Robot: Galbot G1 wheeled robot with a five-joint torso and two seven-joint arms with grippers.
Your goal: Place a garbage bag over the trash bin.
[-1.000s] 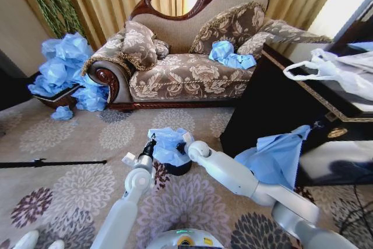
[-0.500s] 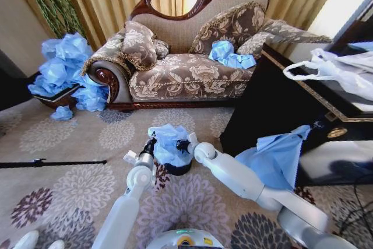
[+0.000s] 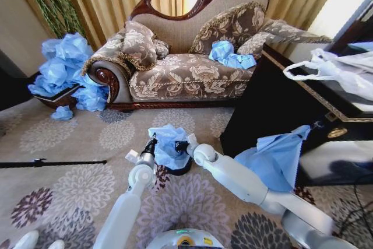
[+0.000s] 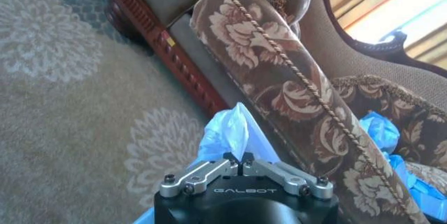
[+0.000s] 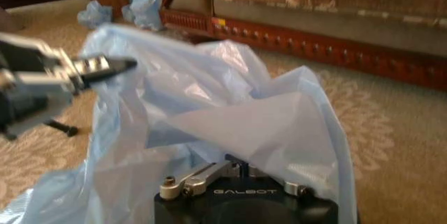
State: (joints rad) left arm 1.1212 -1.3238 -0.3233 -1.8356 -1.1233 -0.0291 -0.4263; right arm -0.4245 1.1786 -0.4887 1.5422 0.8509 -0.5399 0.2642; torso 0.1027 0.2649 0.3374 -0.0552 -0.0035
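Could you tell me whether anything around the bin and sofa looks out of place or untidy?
Yes. A heap of blue bags spills over a basket beside the sofa's left arm onto the carpet, more blue bags lie on its seat, and one hangs off the dark cabinet. The garbage bag sits bunched on the bin, both grippers' jaws shut on it.

Right gripper (image 3: 178, 144) seemingly edged up — garbage bag (image 3: 167, 144) bunches tighter.

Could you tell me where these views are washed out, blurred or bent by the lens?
Head view: the window glare bleaches the upper right, and straight edges bow toward the corners. Left wrist view: the window behind the sofa back is blown out, while the garbage bag stays fairly sharp. Right wrist view: soft overall, the left gripper blurred.
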